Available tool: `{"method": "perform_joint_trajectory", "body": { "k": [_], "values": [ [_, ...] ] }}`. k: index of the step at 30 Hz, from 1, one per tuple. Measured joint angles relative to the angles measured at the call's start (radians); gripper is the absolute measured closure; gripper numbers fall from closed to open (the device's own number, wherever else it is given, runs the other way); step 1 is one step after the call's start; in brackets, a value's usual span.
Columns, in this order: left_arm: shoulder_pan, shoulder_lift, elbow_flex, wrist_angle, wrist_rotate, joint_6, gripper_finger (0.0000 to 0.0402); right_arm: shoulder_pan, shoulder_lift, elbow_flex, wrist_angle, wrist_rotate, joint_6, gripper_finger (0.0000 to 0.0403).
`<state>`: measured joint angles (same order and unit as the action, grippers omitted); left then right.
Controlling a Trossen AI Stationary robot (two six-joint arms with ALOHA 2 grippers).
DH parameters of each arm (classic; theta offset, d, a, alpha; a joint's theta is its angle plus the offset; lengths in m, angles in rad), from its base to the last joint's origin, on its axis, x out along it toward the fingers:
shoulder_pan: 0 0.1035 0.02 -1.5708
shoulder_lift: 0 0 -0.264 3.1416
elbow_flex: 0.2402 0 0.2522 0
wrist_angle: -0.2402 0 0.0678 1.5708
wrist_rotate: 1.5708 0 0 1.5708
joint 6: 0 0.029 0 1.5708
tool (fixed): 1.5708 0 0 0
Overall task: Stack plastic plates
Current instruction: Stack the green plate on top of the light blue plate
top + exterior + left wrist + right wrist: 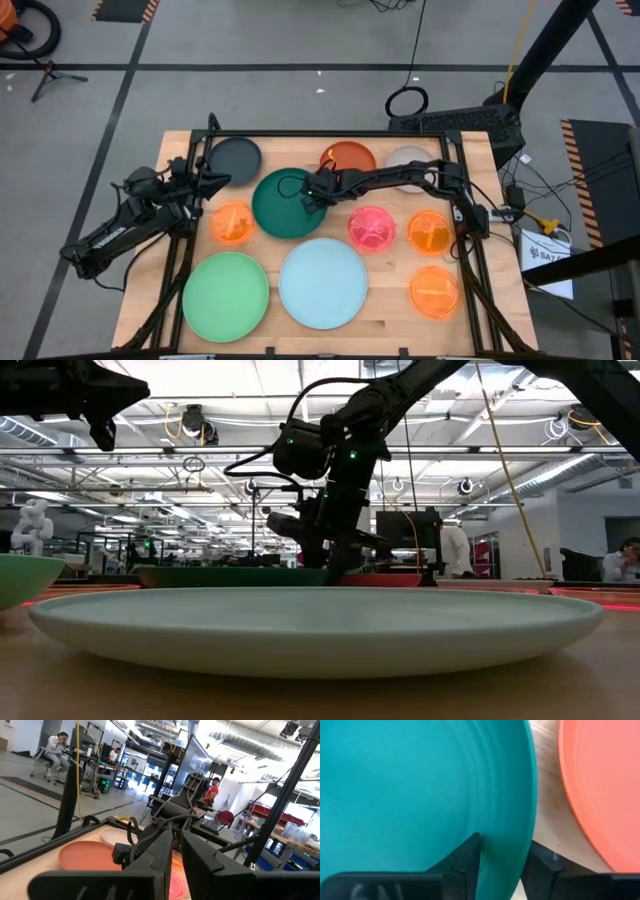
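Right pincer closing on dark teal plate rim, red-orange plate cut off, left pincer nearly together.

A grey floor crossed by dark tape lines surrounds the wooden table. Beyond it lies an open workshop with ceiling light strips, desks, and a seated person far off.
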<state>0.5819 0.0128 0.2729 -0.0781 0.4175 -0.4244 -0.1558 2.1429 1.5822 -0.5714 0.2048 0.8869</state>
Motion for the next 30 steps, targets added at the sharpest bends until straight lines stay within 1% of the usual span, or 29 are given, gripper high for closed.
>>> {"method": "perform_joint_trajectory", "body": {
  "k": [6, 11, 18, 26, 30],
  "values": [
    [0.000, 0.000, 0.000, -0.001, 0.000, 0.000, 0.0355, 0.000, 0.000, 0.000, 0.007, -0.001, 0.014, 0.0347],
    [0.000, 0.000, 0.000, -0.001, 0.000, 0.000, 0.0355, 0.000, -0.001, 0.001, 0.011, -0.002, 0.018, 0.0371],
    [0.000, 0.000, 0.000, -0.002, 0.000, -0.002, 0.0355, 0.000, -0.027, 0.001, 0.017, -0.003, -0.005, 0.0376],
    [0.000, 0.000, 0.000, -0.008, 0.000, -0.003, 0.0355, 0.001, -0.126, -0.001, -0.024, 0.002, -0.080, 0.0379],
    [0.000, 0.000, 0.000, -0.009, 0.000, -0.007, 0.0355, 0.016, -0.184, -0.002, -0.048, 0.032, -0.115, 0.0392]
  ]
}}
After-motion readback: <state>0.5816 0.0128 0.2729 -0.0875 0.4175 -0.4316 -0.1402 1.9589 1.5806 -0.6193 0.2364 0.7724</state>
